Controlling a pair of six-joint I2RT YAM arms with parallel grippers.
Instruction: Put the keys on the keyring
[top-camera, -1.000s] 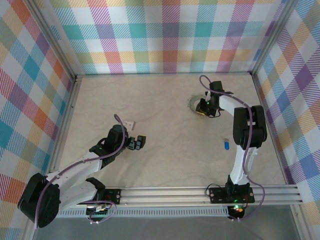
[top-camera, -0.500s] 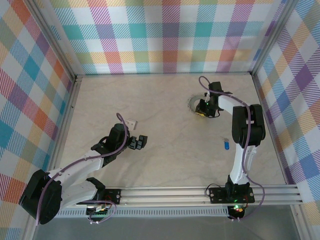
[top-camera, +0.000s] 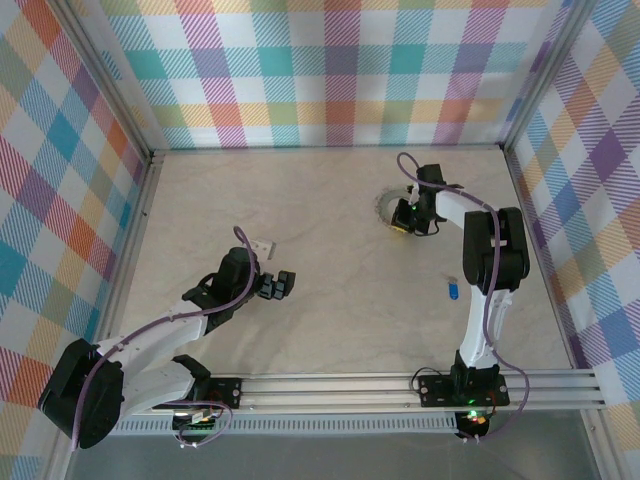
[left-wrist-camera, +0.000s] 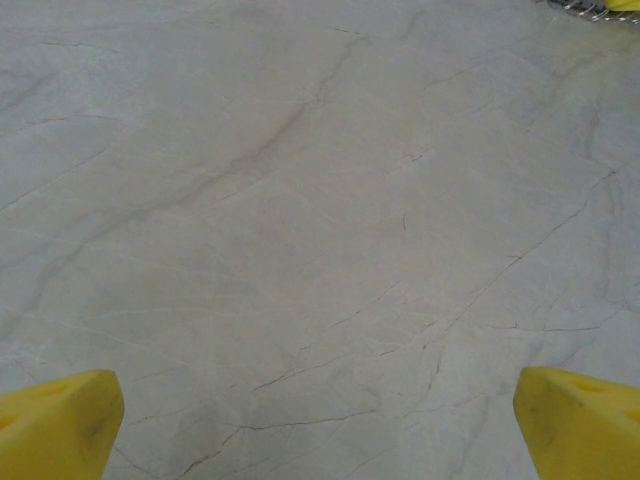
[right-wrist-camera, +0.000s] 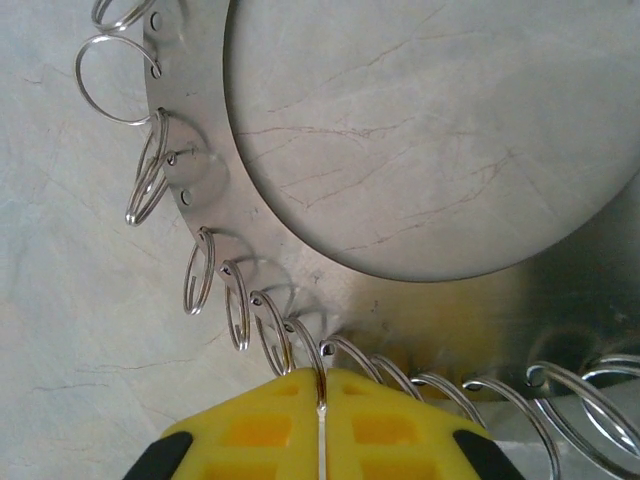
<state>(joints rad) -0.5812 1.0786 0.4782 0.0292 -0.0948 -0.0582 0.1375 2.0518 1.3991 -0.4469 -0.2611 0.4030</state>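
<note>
Many wire loops (right-wrist-camera: 262, 330) fringe a steel hoop (right-wrist-camera: 195, 120) lying far right on the desk (top-camera: 330, 300); the right gripper (right-wrist-camera: 321, 425) is clenched on one loop, apparently to work it, while the left gripper (top-camera: 276, 286) hangs released.

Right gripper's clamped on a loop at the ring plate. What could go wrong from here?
1. The right gripper pinches one thin wire loop at its very fingertips, so the loop may slip out on a pull.
2. Neighbouring loops crowd close beside it and could snag the fingers.
3. The left gripper hangs open over bare table, far off. Nothing pins the flat metal band, which would likely drag along.
</note>
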